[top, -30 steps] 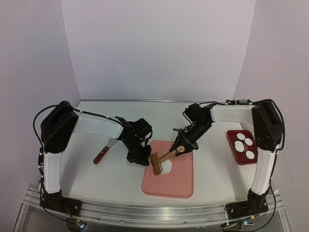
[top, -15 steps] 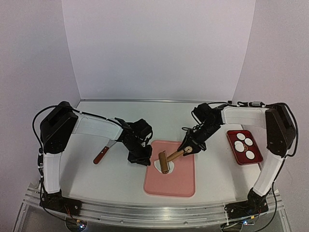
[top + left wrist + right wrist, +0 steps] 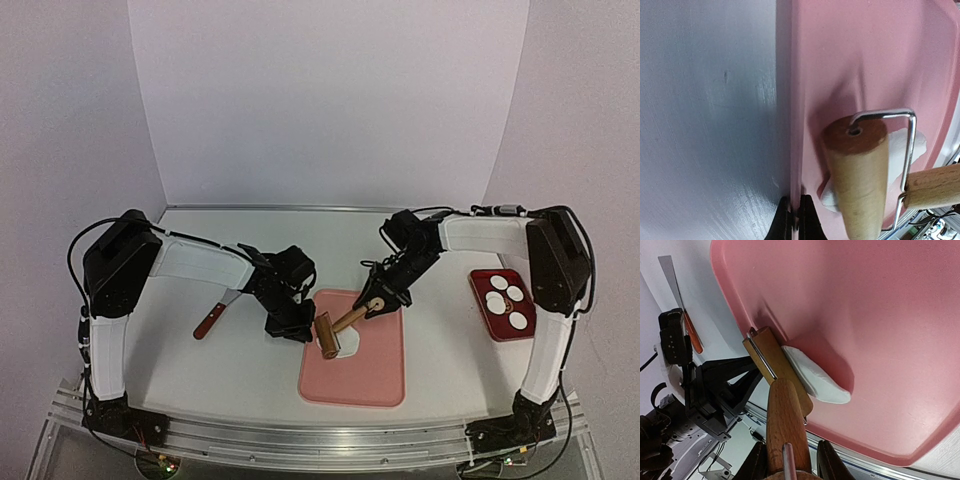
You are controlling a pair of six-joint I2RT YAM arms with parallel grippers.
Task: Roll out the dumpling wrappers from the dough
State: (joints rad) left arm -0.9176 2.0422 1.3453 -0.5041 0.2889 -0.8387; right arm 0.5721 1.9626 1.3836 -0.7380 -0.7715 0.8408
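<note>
A pink board (image 3: pixel 360 375) lies near the bench's (image 3: pixel 200 370) front edge, its left rim pinched by the left gripper (image 3: pixel 796 222), clearest from that wrist. Only overhead shows the red tray (image 3: pixel 481 290) at the right edge, holding dumpling wrappers (image 3: pixel 499 283). The right gripper (image 3: pixel 378 303) clamps the rolling pin (image 3: pixel 328 337), pressed on the dough (image 3: pixel 815 375) near the board's left edge.

From above and behind the arm bases we look down across the whole table (image 3: pixel 200 365). Our left wrist camera sits close over the pink mat (image 3: pixel 865 60) at its left edge; our right wrist camera looks along the rolling pin (image 3: pixel 785 415). All three share mat, pin and dough (image 3: pixel 815 380).
</note>
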